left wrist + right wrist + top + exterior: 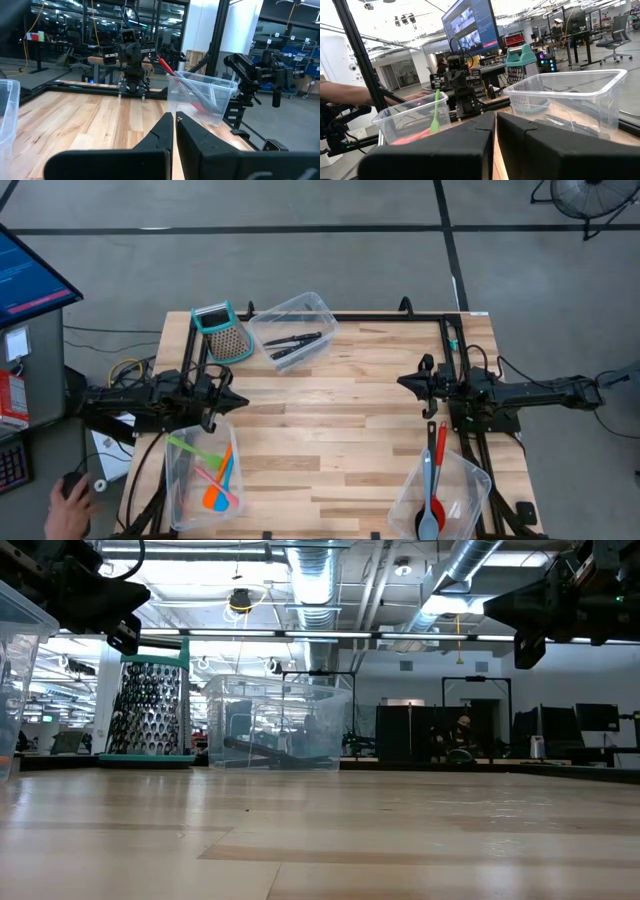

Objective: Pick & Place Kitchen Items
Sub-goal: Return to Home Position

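**High view.** Every utensil in sight lies inside a tub on the pale wooden bench (pixel 340 440). The left arm (pixel 150 402) stretches in from the left edge. Its jaws are pinched to a point, hold nothing, and aim across at the right arm (pixel 510 392), whose jaws are likewise closed and empty.

Just beside the left jaws, toward the near edge, stands a clear plastic tub (pixel 178 502). It holds the green silicone spatula (pixel 183 446), the pink spatula (pixel 212 477), the orange spatula (pixel 216 493) and the blue spatula (pixel 228 470), the long axes of the last two running roughly far-to-near and the others lying slantwise.

The black-handled knives (pixel 296 344) lie along the length of the far clear tub (pixel 318 308), next to the teal-topped metal box grater (pixel 222 332). The left arm is the nearer one to both tubs.

The red spoon (pixel 438 480) and the grey spoon (pixel 427 490) stand handle-up in the near-right clear tub (pixel 472 498), just beside the right arm.

**Low view.** Both arms hang high at the upper corners, well apart from the board. The grater and the far tub stand side by side behind.

**Left wrist view.** The dark fingers (pixel 162 132) leave only a slit between them, and nothing is in it.

**Right wrist view.** The fingers (pixel 470 135) show the same thin slit and are also empty. A person's arm (pixel 350 92) reaches in beyond the bench.

Both arms look at or close to their rest pose, and I judge that no item lies in the way of the remaining move.
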